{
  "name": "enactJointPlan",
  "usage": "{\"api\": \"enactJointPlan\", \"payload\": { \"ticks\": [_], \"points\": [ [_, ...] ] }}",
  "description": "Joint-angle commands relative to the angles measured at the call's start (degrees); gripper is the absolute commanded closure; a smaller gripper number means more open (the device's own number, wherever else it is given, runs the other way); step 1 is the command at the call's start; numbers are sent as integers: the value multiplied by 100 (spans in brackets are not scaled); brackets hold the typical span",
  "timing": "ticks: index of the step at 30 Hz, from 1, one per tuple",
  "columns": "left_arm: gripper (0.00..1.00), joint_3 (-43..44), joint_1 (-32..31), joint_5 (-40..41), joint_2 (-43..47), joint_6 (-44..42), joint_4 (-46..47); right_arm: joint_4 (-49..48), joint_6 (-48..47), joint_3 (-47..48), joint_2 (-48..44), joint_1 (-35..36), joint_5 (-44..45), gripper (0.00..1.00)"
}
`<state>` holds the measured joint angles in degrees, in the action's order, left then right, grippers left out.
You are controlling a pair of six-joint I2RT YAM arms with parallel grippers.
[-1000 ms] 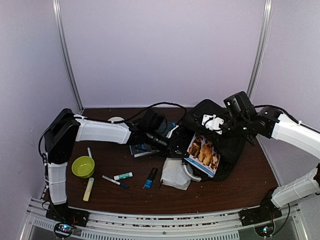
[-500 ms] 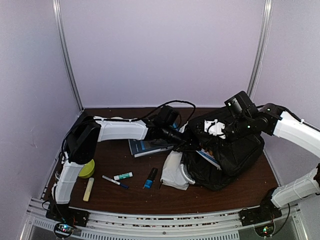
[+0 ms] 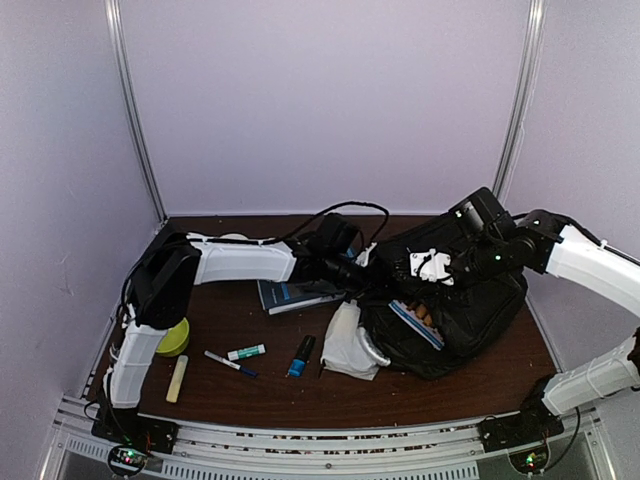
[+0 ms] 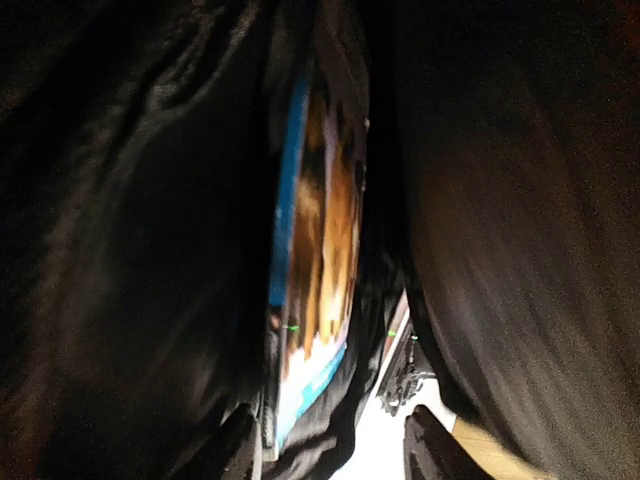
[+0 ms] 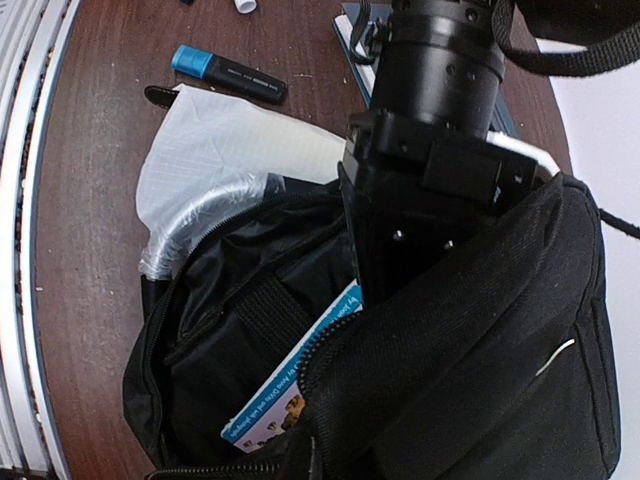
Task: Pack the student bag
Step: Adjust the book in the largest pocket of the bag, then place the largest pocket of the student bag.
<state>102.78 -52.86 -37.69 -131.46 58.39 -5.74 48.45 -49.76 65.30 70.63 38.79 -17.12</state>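
Observation:
The black student bag (image 3: 470,310) lies at the right of the table, its mouth facing left. My left gripper (image 4: 328,452) is pushed inside it and stands open. A picture book (image 4: 310,260) with a blue edge stands just beyond the left finger (image 4: 225,450), with black lining all round. In the right wrist view the book (image 5: 290,385) pokes out of the zipped opening of the bag (image 5: 480,380), below the left wrist (image 5: 435,120). My right gripper (image 3: 440,268) is shut on the bag's upper flap and holds it up. Its fingers are hidden under the fabric.
A white pouch (image 3: 350,345) and the bag's grey handle (image 3: 375,350) lie against the bag's mouth. Left of them are a blue highlighter (image 3: 299,356), a dark notebook (image 3: 290,296), a marker pen (image 3: 230,363), a green bowl (image 3: 175,338) and a pale yellow stick (image 3: 177,379).
My left arm has pushed right into the bag with the book, then its jaws opened off it. The flap, held by the right gripper, has come down over the book.

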Motion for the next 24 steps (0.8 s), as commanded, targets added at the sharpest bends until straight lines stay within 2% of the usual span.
{"api": "enactJointPlan", "payload": {
  "ticks": [1, 4, 11, 14, 18, 20, 21, 23, 24],
  "points": [
    [47, -552, 269, 522, 981, -582, 424, 127, -718, -37, -281, -293, 422, 100],
    [45, -1159, 268, 353, 1479, -956, 607, 240, -1098, 82, -234, -514, 738, 100],
    [45, -2048, 276, 252, 2143, -1681, 377, 570, -1455, 211, -155, -823, 1238, 100],
    [46, -2327, 327, 721, 2478, -1961, -136, 803, -1605, -183, -391, -819, 1248, 100],
    [47, -2174, 405, 1830, 2740, -2810, -1476, 998, -1624, -1062, -579, -767, 1267, 99],
    [46, -2008, 424, 2624, 2837, -3239, -2214, 919, -1563, -1484, -593, -767, 1320, 84],
    [45, -1947, 443, 3040, 2878, -3367, -2467, 882, -1526, -1619, -602, -767, 1269, 81],
    [43, -1904, 524, 3646, 2957, -3453, -2809, 800, -1346, -1674, -589, -767, 1032, 72],
    [42, -1923, 571, 3859, 3015, -3437, -2924, 787, -1231, -1585, -552, -767, 884, 63]
  ]
}}
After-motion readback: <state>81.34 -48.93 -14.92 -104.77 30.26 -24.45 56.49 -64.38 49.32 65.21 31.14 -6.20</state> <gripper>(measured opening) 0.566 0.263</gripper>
